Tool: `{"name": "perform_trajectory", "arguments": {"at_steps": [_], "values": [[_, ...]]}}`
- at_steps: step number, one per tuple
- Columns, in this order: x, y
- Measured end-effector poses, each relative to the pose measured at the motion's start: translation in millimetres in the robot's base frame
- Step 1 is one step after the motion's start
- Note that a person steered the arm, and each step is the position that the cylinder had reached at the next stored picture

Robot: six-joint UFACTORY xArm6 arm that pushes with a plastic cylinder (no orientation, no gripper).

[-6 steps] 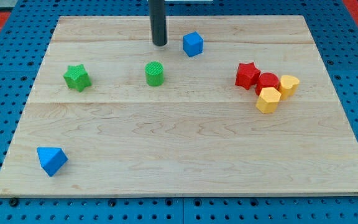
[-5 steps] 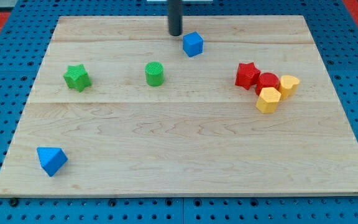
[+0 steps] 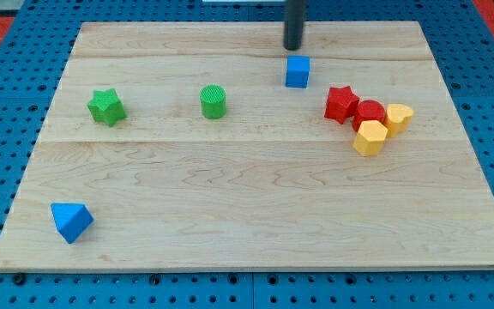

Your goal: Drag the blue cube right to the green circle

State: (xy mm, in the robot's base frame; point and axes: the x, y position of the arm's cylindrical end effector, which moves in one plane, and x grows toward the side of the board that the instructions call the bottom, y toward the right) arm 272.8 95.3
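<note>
The blue cube (image 3: 297,71) sits on the wooden board (image 3: 247,215) near the view's top, right of centre. The green circle (image 3: 213,101), a short upright cylinder, stands well to the cube's left and slightly lower. My tip (image 3: 292,47) is just above the cube in the view, a small gap away, with the dark rod rising out of the view's top.
A green star (image 3: 106,106) lies at the left. A red star (image 3: 341,103), a red cylinder (image 3: 369,112) and two yellow blocks (image 3: 370,137) (image 3: 398,117) cluster at the right. A blue wedge-shaped block (image 3: 70,221) sits at the bottom left.
My tip moved right along the top of the board, from left of the blue cube to above it. The blue cube shifted right and slightly down, and turned squarer to the view.
</note>
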Motion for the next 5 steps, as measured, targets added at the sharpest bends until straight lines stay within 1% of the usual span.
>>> {"name": "perform_trajectory", "arguments": {"at_steps": [1,2,3,4,5], "values": [[42.8,8.0],[59.4,-17.8],[85.9,-64.2],[94.5,-113.0],[152.1,-87.2]]}}
